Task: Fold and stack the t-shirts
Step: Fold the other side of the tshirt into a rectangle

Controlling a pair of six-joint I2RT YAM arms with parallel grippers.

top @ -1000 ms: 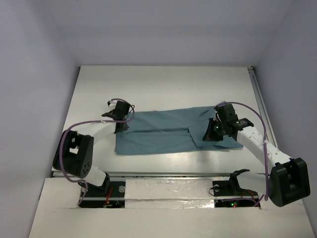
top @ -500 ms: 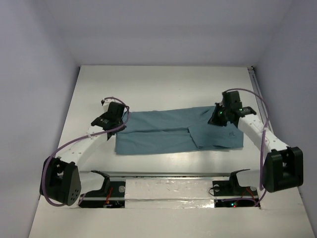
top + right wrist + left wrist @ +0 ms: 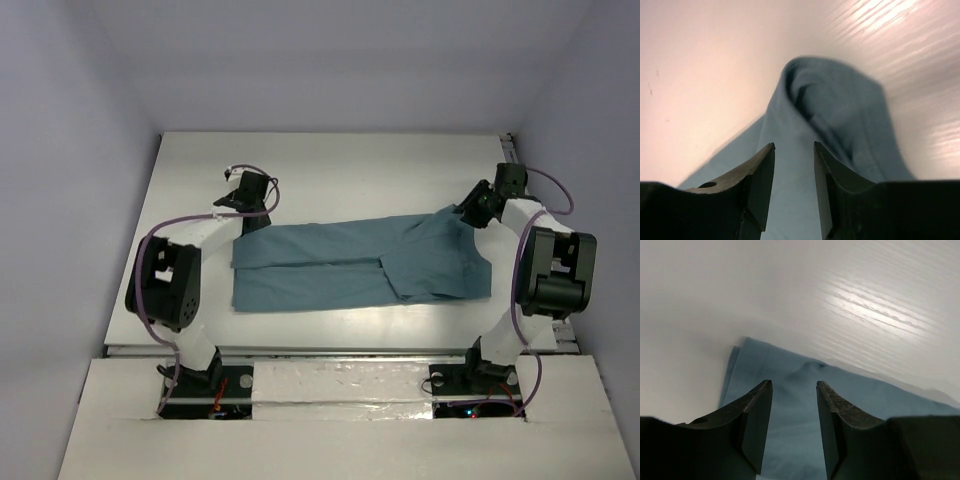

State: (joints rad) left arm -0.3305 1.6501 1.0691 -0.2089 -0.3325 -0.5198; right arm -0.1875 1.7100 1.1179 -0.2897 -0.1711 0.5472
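Standing at the near edge of the smooth white table (image 3: 330,160), the two black-and-white arms (image 3: 165,290) reach away toward its middle. Just beyond their bases lies the plain teal cotton t-shirt (image 3: 330,270), folded into a long, soft band that runs left to right across the table. One flap edge crosses it lengthwise, and right of centre an angled fold overlaps the rest. Its near edge is straight and its right end is more rumpled.

The left gripper (image 3: 250,192) sits at the band's far left corner. Its wrist view shows black, ribbed fingers (image 3: 757,415) held apart, with cloth visible through the gap and a small pucker just ahead of the tips. Whether the tips touch the cloth cannot be told.

At the far right corner, the right gripper (image 3: 478,208) likewise has its fingers spread, with nothing clamped between them. Ahead of it the cloth rises in a rounded, hollow hump, blurred at its edges. From above, both grippers are too small for their jaws to be read. Farther off, bare table runs to matte, pale lavender walls (image 3: 330,70).
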